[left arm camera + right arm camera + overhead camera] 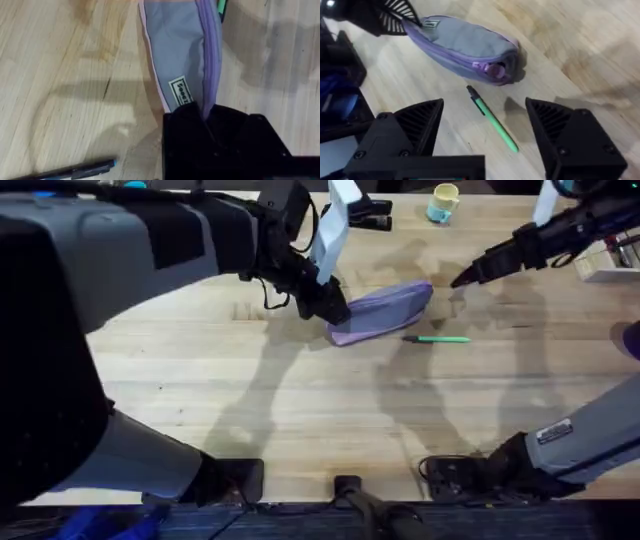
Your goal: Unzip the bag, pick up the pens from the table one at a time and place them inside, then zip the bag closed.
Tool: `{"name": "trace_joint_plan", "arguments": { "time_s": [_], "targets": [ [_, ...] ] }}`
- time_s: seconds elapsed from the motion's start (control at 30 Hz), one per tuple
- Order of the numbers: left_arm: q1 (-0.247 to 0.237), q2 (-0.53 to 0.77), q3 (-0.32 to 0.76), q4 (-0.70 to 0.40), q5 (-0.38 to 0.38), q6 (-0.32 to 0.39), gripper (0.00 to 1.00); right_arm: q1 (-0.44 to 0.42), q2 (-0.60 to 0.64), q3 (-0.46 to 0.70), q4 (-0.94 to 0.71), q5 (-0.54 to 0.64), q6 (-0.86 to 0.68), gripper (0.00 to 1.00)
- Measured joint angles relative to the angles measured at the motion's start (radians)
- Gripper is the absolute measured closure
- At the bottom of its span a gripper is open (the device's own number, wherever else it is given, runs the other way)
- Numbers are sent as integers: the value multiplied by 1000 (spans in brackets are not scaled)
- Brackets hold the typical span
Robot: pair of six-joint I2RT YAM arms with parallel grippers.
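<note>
The lavender bag (385, 310) lies slanted on the table (300, 400), its zipper running along the front edge. My left gripper (330, 305) is shut on the bag's left end; in the left wrist view the black fingers (205, 117) pinch the fabric beside the label. The green pen (437, 339) lies just in front of the bag's right end. A dark pen (75, 171) lies on the wood near the left gripper. My right gripper (462, 278) hangs open to the right of the bag, above the green pen (492, 120) and near the zipper pull (492, 70).
A yellow and teal mug (443, 200) and a black stapler (370, 215) stand at the back edge. A white box (610, 260) with markers sits at the far right. The left arm looms large and dark over the table's left side.
</note>
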Motion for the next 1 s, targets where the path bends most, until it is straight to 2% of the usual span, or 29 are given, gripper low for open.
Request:
{"name": "trace_joint_plan", "arguments": {
  "time_s": [0.3, 0.67, 1.0],
  "targets": [
    [0, 0, 0, 0, 0, 0, 958, 2, 76, 0, 58, 0, 138, 4],
    [0, 0, 0, 0, 0, 0, 958, 2, 189, 0, 74, -167, 161, 5],
    [0, 0, 0, 0, 0, 0, 958, 6, 256, 0, 74, -236, 161, 5]
  ]
}}
